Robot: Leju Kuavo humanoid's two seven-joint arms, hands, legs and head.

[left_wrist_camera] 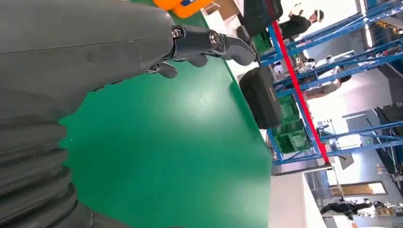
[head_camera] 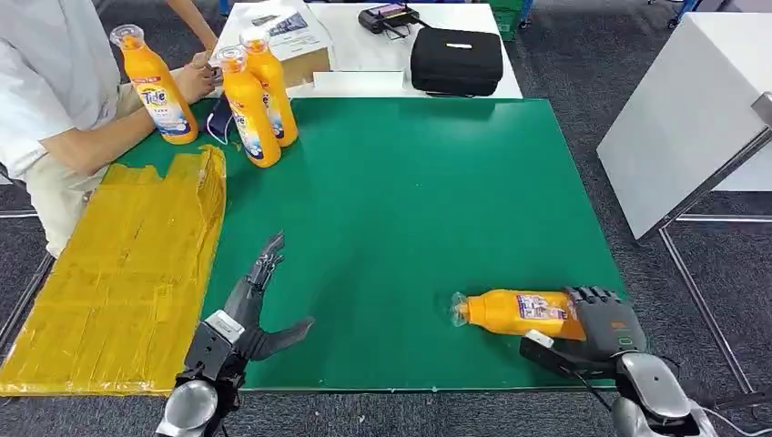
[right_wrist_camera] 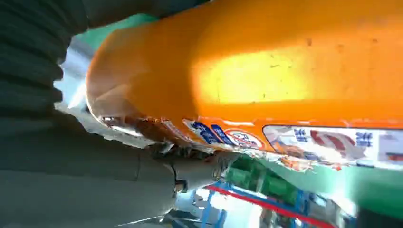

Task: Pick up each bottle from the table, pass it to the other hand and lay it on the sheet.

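Note:
An orange bottle lies on its side near the front right of the green table, cap pointing left. My right hand wraps around its base end; close up, the bottle presses against my right thumb. My left hand hovers with fingers spread over the front left of the table, beside the yellow sheet, holding nothing; its fingers show above the green surface. Three more orange bottles stand upright at the far left, and a person's hand touches one.
A person in white sits at the far left corner. A black case and a cardboard box rest on the white table behind. A white cabinet stands to the right. The middle of the green table is open.

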